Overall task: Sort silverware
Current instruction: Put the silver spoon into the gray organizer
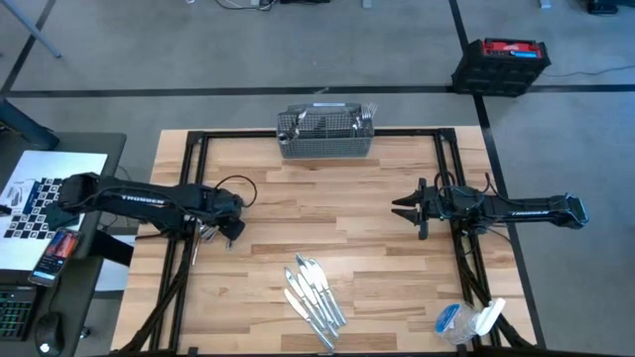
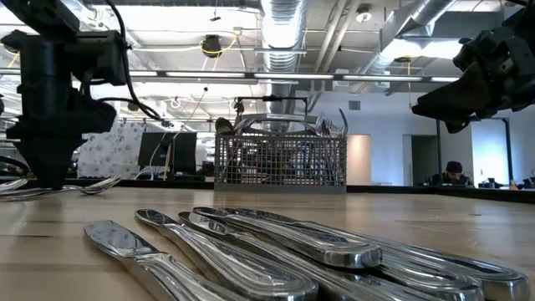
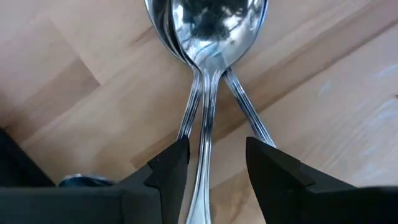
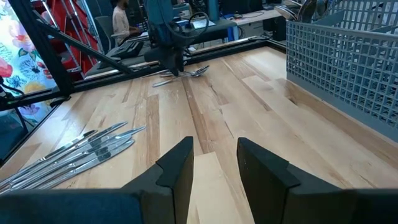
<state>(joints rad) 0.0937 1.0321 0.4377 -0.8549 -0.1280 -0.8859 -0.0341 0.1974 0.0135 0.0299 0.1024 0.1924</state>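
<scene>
High view: the left tool [image 1: 226, 230] hangs low over the worktop [image 1: 327, 198] near its left edge, above a small cluster of spoons [image 1: 206, 234]. The right tool [image 1: 409, 210] waits in the air toward the right edge. A row of table knives [image 1: 315, 292] lies near the front edge, and the wire basket [image 1: 325, 134] stands at the middle of the back edge with some silverware upright in it.

Low view: the knives [image 2: 276, 247] fill the foreground, the basket [image 2: 280, 159] stands behind them, and the left arm reaches down to the spoons at the far left.

Left wrist view: the left tool [image 3: 214, 165] is spread, its fingers [image 3: 171, 168] straddling the handle of the middle spoon [image 3: 208, 74]; no grip is made yet. The step looks like picking a spoon, so next the jaws must close squarely on one handle without dragging its neighbours.

Right wrist view: the right tool [image 4: 214, 162] stands parted and empty, looking across the worktop toward the knives [image 4: 74, 155].
</scene>
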